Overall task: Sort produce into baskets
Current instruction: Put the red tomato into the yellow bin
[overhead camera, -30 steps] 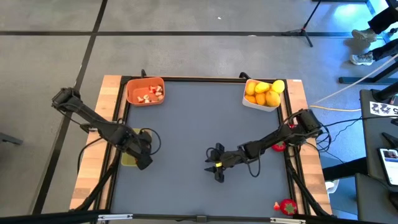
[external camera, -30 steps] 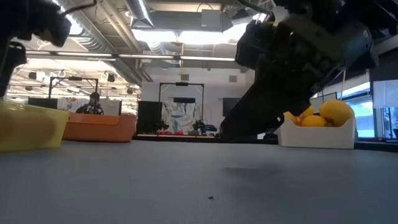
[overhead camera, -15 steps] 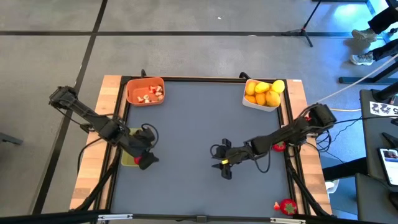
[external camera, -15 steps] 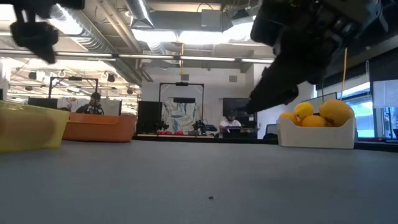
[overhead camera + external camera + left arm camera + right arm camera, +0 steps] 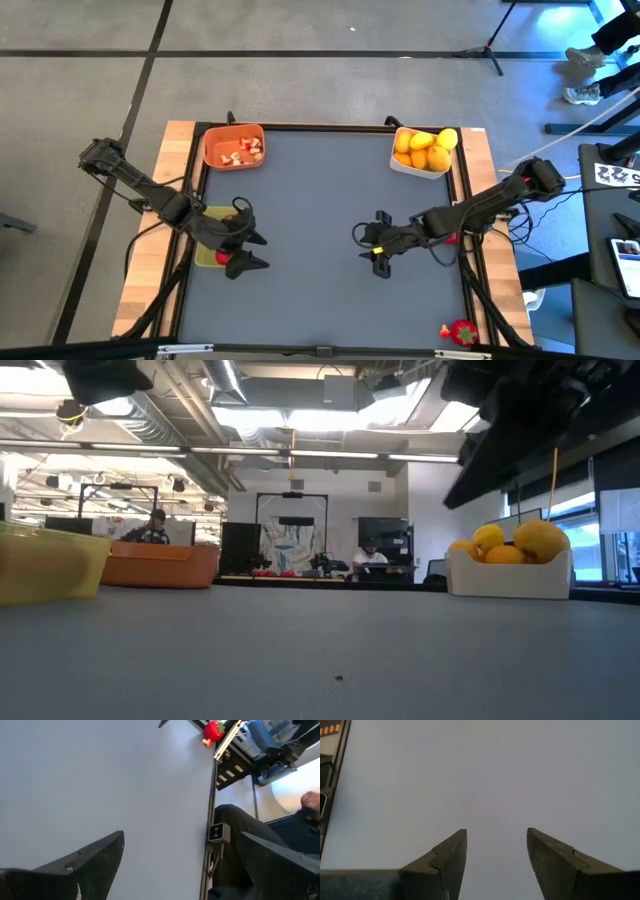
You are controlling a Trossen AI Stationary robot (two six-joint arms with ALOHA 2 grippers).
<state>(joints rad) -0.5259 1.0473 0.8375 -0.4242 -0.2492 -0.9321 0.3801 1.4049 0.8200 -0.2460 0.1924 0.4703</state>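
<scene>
The left claw (image 5: 248, 250) has swung off the yellow-green basket (image 5: 207, 232) at the left edge of the surface (image 5: 310, 200) and now hangs just inside that edge, its two fingers spread wide and holding nothing. A second ago it was down over the basket; with it out of the way, a red piece (image 5: 221, 259) shows at the basket's near end, so a strawberry seems to have just been dropped there.

The right claw (image 5: 379, 245) has pulled back from the middle of the surface toward the right edge. Its fingers stand partly apart in the right wrist view, with only bare grey surface between them, so it carries nothing either.

The orange basket (image 5: 233, 146) in the far left corner holds small pale-and-red bits (image 5: 241, 150). The white basket (image 5: 421, 158) in the far right corner is heaped with yellow and orange citrus (image 5: 424, 148).

Two strawberries are still unsorted: one (image 5: 451, 236) at the right edge, partly hidden behind the right arm, and one (image 5: 462, 331) on the grey surface just inside the near right corner, also seen in the left wrist view.

The sorting looks nearly done, with those two strawberries left. Both lie on the right arm's side, while the strawberry basket sits at the opposite edge, so each will probably need a carry across the surface.
</scene>
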